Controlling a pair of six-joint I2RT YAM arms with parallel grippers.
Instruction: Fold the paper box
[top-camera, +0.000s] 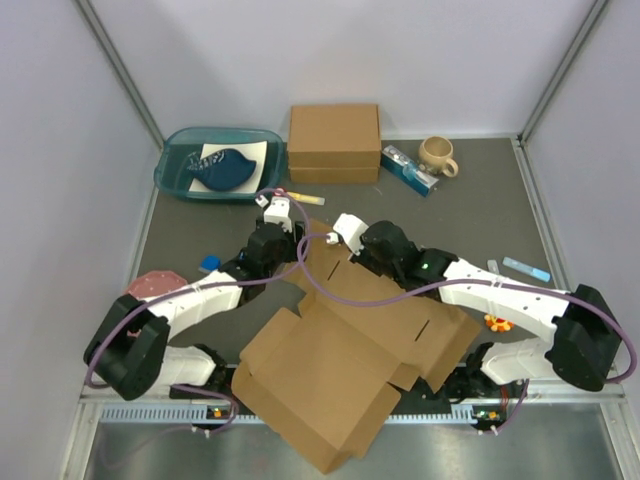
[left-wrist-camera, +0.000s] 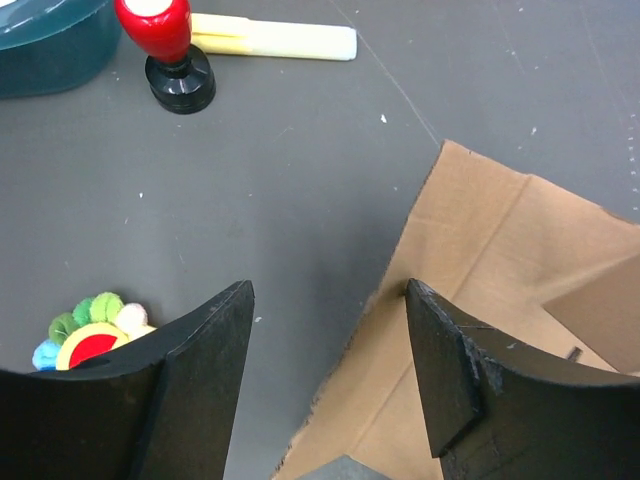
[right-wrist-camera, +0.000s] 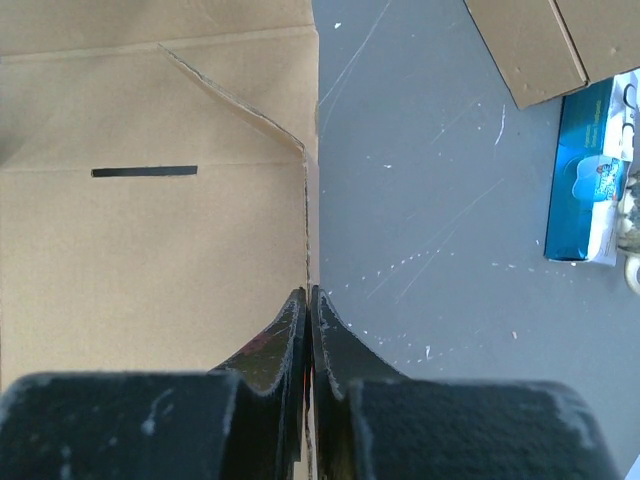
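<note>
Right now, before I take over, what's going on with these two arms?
Both arms are working on the paper box, which lies spread out and only partly folded at the near side of the table. The right gripper is pinched shut on the edge of one flap. The left gripper is open at another corner of the cardboard, one finger at its edge, gripping nothing.

My fingers are showing matt black plastic, scuffed pale along the edges. The paper box is showing plain brown cardboard, matt and fibrous. At eleven o'clock the stamp is gleaming glossy red on the matt, scratched grey table.
</note>
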